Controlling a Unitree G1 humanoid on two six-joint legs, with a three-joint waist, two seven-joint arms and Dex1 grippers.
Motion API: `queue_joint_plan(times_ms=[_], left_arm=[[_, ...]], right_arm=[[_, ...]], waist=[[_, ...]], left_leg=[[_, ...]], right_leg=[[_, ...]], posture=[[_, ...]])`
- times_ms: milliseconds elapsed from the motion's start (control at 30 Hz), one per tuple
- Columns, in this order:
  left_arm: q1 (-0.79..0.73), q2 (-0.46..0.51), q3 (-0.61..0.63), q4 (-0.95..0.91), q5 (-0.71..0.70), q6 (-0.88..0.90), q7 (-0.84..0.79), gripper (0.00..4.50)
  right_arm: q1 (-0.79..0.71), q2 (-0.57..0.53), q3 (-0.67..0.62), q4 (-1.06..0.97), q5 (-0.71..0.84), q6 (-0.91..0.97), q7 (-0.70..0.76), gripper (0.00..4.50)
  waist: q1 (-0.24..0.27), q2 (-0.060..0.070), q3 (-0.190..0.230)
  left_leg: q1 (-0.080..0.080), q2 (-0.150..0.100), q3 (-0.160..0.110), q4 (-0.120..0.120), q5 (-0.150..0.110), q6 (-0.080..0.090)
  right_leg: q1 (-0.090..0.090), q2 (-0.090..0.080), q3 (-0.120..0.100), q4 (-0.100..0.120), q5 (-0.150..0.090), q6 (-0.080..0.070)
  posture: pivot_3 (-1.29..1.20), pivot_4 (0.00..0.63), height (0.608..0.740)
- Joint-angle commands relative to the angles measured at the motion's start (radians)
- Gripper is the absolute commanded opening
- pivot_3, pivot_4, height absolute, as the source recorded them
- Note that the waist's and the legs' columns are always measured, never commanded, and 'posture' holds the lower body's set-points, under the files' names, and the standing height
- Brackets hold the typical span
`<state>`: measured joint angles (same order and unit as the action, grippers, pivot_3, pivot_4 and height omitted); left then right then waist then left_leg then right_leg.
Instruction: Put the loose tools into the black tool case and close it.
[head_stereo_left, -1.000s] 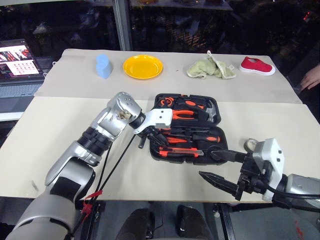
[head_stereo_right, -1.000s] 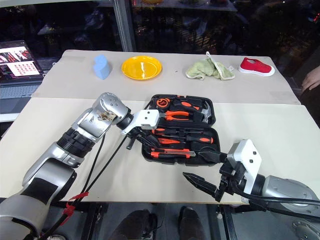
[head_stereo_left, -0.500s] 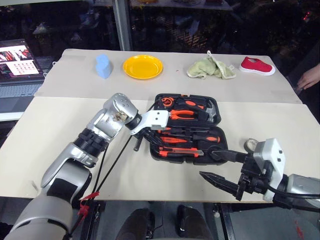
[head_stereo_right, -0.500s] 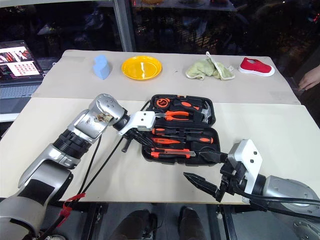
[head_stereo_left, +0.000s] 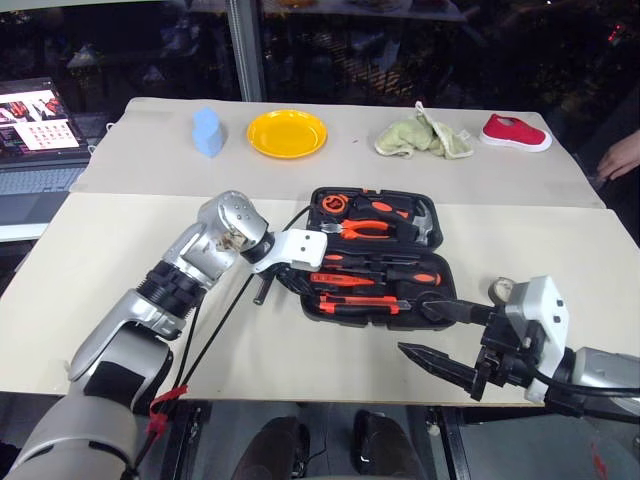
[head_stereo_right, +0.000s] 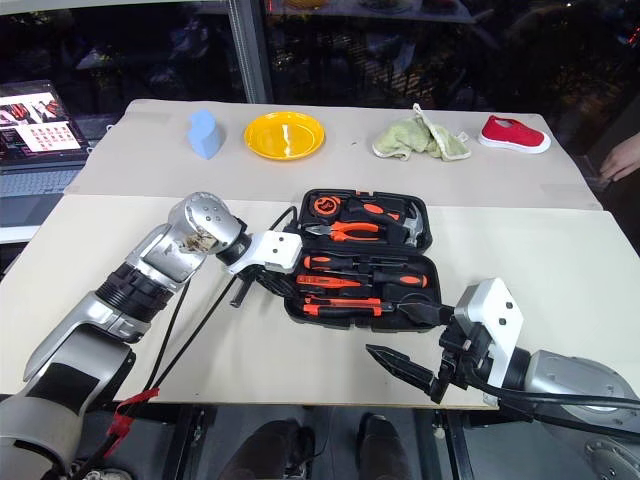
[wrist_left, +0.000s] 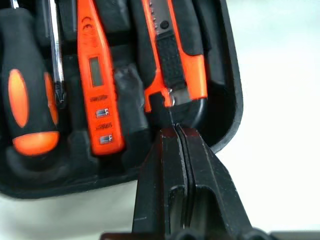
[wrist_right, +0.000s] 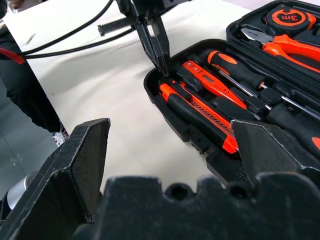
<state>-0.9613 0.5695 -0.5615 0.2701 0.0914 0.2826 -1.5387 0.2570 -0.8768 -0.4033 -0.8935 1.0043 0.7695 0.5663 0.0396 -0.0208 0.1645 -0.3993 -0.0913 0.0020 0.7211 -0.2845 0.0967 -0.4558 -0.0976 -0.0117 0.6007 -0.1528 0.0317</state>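
Note:
The black tool case (head_stereo_left: 447, 283) lies open in the middle of the table. Its near half holds two black-and-orange screwdrivers (head_stereo_left: 385, 272), a slim orange screwdriver (wrist_left: 95, 75) and the orange-and-black utility knife (wrist_left: 172, 60). My left gripper (wrist_left: 175, 131) is shut with nothing in it. It points steeply down into the case's near left corner (wrist_right: 150, 80), its tip at the knife's end. My right gripper (head_stereo_left: 410, 325) hangs open over the table's front edge, just right of the case. A small round roll (head_stereo_left: 500, 289) peeks out behind my right wrist.
Pliers (head_stereo_left: 370, 228), a hammer and a tape measure (head_stereo_left: 330, 203) sit in the case's far half. At the back are a blue block (head_stereo_left: 208, 132), a yellow plate (head_stereo_left: 287, 133), a green cloth (head_stereo_left: 422, 140) and a red shoe (head_stereo_left: 514, 132). A laptop (head_stereo_left: 35, 125) is far left and a person's hand (head_stereo_left: 622, 155) far right.
My left gripper has shifted a little left and down at the case's near left corner, and turned slightly. My right gripper has stayed still and open.

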Motion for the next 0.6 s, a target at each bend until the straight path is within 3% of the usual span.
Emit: queue_joint_plan(times_ms=[33,200,433,600], left_arm=[[0.019,-0.007,-0.022,-0.011,0.037,-0.047,0.019,0.06],[-0.013,-0.024,0.011,0.009,0.014,-0.033,0.009,0.06],[-0.083,-0.05,0.086,-0.015,-0.143,0.031,-0.076,0.06],[-0.098,-0.133,0.053,0.011,-0.108,-0.005,-0.028,0.06]], right_arm=[[0.002,-0.006,-0.018,-0.012,0.009,-0.013,0.004,4.5],[0.013,-0.001,-0.018,-0.019,0.011,-0.013,-0.001,4.5],[0.029,0.002,-0.021,-0.023,0.011,-0.017,-0.006,4.5],[0.027,0.0,-0.02,-0.024,0.013,-0.016,-0.012,4.5]], waist=[[0.0,0.0,0.0],[0.001,0.0,0.0],[0.0,0.0,0.0],[0.001,0.0,0.0]], left_leg=[[0.0,0.0,0.0,0.0,0.0,0.0],[0.001,0.0,0.0,0.0,0.0,0.0],[0.0,0.0,0.0,0.002,0.0,0.0],[0.0,0.0,0.0,0.004,-0.001,0.001]], right_leg=[[0.0,0.0,0.0,0.0,0.0,0.0],[0.0,0.0,0.0,0.001,0.0,0.0],[-0.001,0.0,0.0,0.002,0.0,0.0],[0.001,0.0,-0.001,0.002,0.0,0.0]], posture=[[0.0,0.15,0.74],[0.0,0.15,0.74],[0.0,0.15,0.74],[0.0,0.15,0.74]])
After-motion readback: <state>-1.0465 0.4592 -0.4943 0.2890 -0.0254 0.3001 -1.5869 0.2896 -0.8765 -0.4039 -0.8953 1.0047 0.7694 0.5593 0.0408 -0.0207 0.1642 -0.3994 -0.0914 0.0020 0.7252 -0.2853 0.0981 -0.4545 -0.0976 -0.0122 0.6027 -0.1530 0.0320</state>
